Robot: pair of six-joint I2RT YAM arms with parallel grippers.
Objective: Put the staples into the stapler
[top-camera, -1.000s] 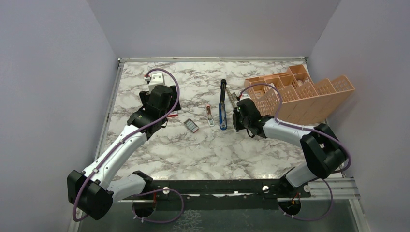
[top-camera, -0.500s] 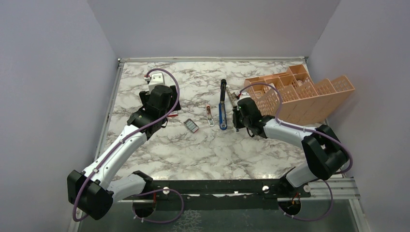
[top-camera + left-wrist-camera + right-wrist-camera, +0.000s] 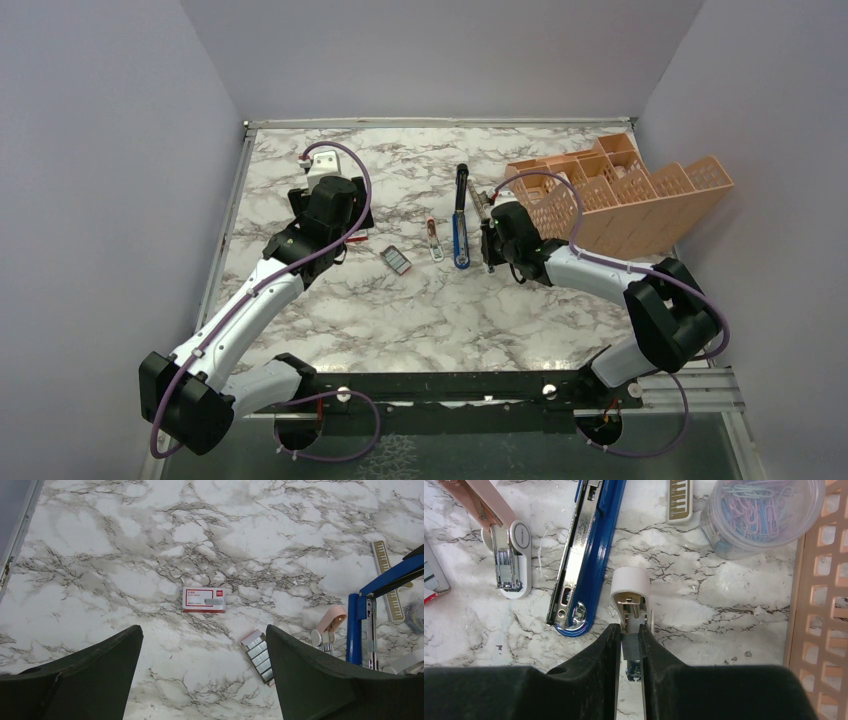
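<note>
Top external view: the blue stapler [image 3: 460,228] lies open near the middle of the table [image 3: 400,320], its black part pointing away from the arm bases. The staples [image 3: 397,260] sit in their dark tray on the stapler's left-arm side, near it. A small pink stapler [image 3: 433,240] lies between the two. A red-and-white box [image 3: 203,600] lies farther from the stapler than the tray does, apart from both. On the stapler's right-arm side a peach lattice organizer [image 3: 620,195] stands tilted.

Left tool [image 3: 202,630]: jaws wide apart, hanging over the table well away from the stapler. In the left wrist view we see the box framed between its fingers.

Right tool [image 3: 630,630]: just beside the stapler's near end, on its right-arm side. Its fingers are narrow, pinched on a short grey strip [image 3: 631,647]; we cannot tell whether this is staples. Under the fingertips lies a small white stapler [image 3: 630,582], just beside the blue one and not touching it. Past it we note a notched metal strip [image 3: 680,500] and a clear tub of paper clips [image 3: 759,515].
</note>
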